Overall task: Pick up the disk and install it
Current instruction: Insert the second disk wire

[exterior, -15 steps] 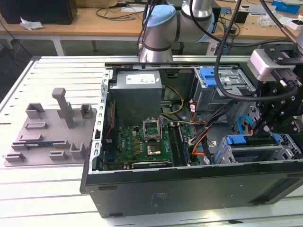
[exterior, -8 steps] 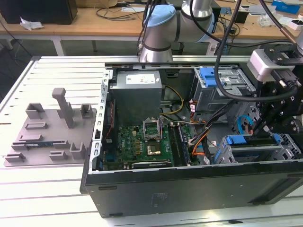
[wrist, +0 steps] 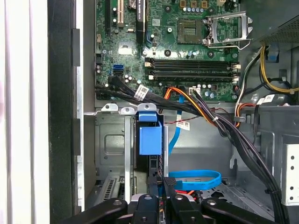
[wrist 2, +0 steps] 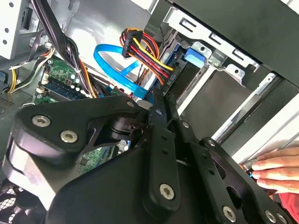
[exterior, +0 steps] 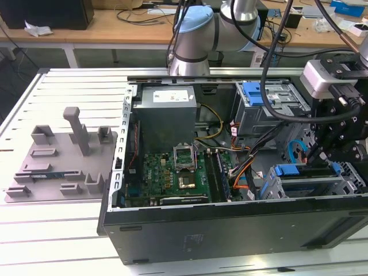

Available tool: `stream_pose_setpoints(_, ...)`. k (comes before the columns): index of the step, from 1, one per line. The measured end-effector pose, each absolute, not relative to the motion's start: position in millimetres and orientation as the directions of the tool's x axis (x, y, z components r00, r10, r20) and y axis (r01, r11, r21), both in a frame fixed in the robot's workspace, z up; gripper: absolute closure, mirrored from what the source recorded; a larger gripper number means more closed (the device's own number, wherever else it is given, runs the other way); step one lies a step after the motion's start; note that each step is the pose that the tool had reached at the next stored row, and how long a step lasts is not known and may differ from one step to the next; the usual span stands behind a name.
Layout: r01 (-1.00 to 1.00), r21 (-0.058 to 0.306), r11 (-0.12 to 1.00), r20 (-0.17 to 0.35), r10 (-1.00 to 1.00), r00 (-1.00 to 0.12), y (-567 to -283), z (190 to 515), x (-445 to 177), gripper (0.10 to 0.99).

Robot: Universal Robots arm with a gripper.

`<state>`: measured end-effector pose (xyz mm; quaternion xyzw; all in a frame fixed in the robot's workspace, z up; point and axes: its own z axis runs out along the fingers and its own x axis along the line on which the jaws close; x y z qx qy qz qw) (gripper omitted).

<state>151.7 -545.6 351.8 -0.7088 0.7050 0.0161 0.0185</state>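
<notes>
The disk (exterior: pixel 313 171) stands on edge in the drive cage at the front right corner of the open computer case (exterior: pixel 230 230); its blue bracket (exterior: pixel 284 171) shows at one end. In the first wrist view the disk (wrist: pixel 154 164) is a thin dark strip below the blue bracket (wrist: pixel 150 135). My gripper (wrist: pixel 162 181) sits right at the disk's near end with its fingers (wrist 2: pixel 161 140) shut together. I cannot tell whether the tips pinch the disk or only rest against it. The gripper (exterior: pixel 310 156) hangs just above the cage in the exterior view, and its tip (wrist 2: pixel 158 100) lies by the blue cable.
A blue data cable (wrist: pixel 194 179) and a red-yellow-black power plug (wrist 2: pixel 135 42) hang close to the fingertips. Black cable bundles (wrist: pixel 224 130) cross beside the bay. A person's hand (wrist 2: pixel 273 169) is over the white table, apart from the case. The motherboard (exterior: pixel 172 175) and a grey power-supply box (exterior: pixel 167 118) fill the left half of the case.
</notes>
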Motion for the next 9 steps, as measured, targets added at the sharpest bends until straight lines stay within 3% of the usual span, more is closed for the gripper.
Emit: stream_pose_setpoints(9, -1.0, -0.003, -0.005, -0.049, -0.999, 0.005, -546.1, 349.6, 152.4, 0.925)
